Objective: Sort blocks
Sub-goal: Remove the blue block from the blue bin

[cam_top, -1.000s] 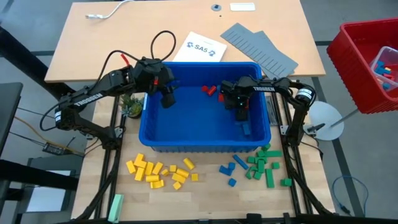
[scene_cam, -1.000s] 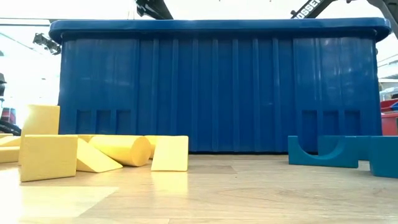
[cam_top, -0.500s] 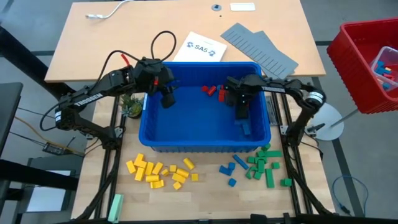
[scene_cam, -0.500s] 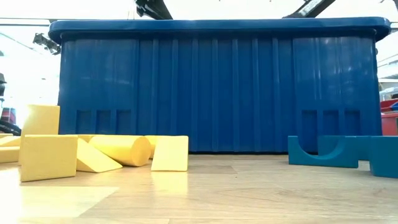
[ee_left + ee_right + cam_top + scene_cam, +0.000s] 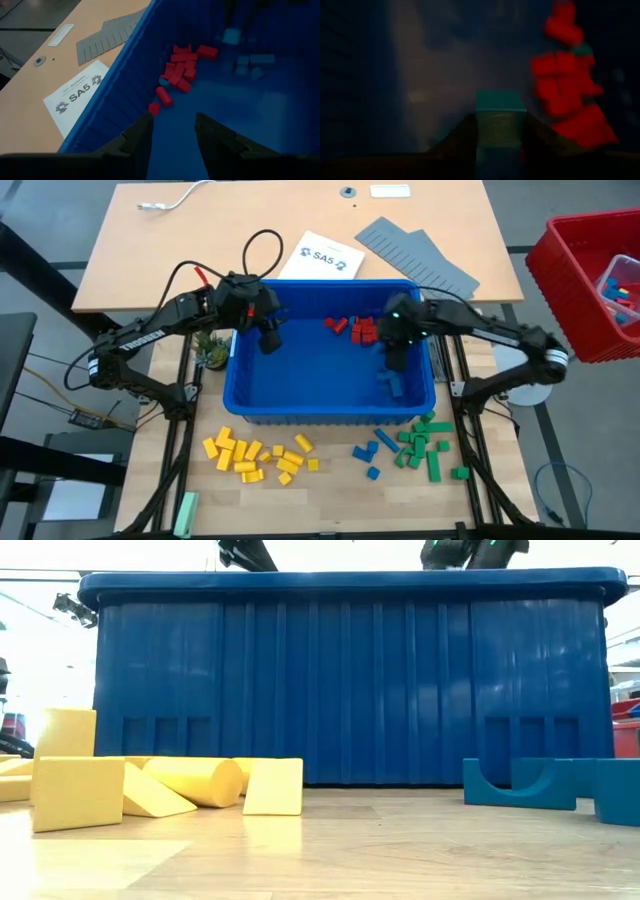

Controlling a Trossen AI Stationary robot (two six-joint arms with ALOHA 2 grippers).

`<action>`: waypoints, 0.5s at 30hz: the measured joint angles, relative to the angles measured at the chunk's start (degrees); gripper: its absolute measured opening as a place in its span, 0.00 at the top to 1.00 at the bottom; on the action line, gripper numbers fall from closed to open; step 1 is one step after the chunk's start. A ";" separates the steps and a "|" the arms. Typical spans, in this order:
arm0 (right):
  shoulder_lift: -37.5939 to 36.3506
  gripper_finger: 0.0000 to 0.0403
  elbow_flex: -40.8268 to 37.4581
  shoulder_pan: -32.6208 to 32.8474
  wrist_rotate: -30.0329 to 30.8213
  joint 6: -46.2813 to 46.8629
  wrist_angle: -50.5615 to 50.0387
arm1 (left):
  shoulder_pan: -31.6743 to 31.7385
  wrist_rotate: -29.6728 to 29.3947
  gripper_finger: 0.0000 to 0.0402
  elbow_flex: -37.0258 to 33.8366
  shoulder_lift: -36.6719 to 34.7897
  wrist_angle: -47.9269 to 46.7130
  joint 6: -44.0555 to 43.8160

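My right gripper hangs over the right part of the blue bin, shut on a teal-green block. Several red blocks lie at the bin's far wall, and a few blue ones lie on its floor near the right wall. My left gripper hangs open over the bin's left part, with nothing between its fingers. On the table in front of the bin lie yellow blocks, blue blocks and green blocks. My right gripper pinches the teal-green block by its two opposite sides between its two fingers. The fingers come from above, slanting down. The block is lifted clear of the bin's floor, and its free end sticks out past the fingertips.
A red crate with more blocks stands off the table's right. Grey ridged panels and a printed sheet lie behind the bin. A small plant sits left of the bin, and a pale green bar lies near the front left.
My right gripper has risen from the bin's floor and shifted a little toward the table's right edge. Its arm now shows above the bin's rim in the low view.
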 joint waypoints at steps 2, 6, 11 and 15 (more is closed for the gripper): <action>-3.60 0.72 0.01 2.79 -2.45 4.45 1.36 | 0.00 0.02 0.61 0.00 0.00 0.00 -0.03; -9.64 0.72 0.04 10.21 -5.15 14.67 5.31 | 0.00 0.00 0.61 0.00 0.00 0.02 -0.05; -13.98 0.72 0.11 21.76 -4.72 27.09 10.93 | 0.00 0.02 0.61 0.00 0.00 0.02 -0.05; -14.17 0.72 0.11 31.29 -4.37 36.45 14.75 | 0.00 0.02 0.61 0.00 0.00 0.03 -0.07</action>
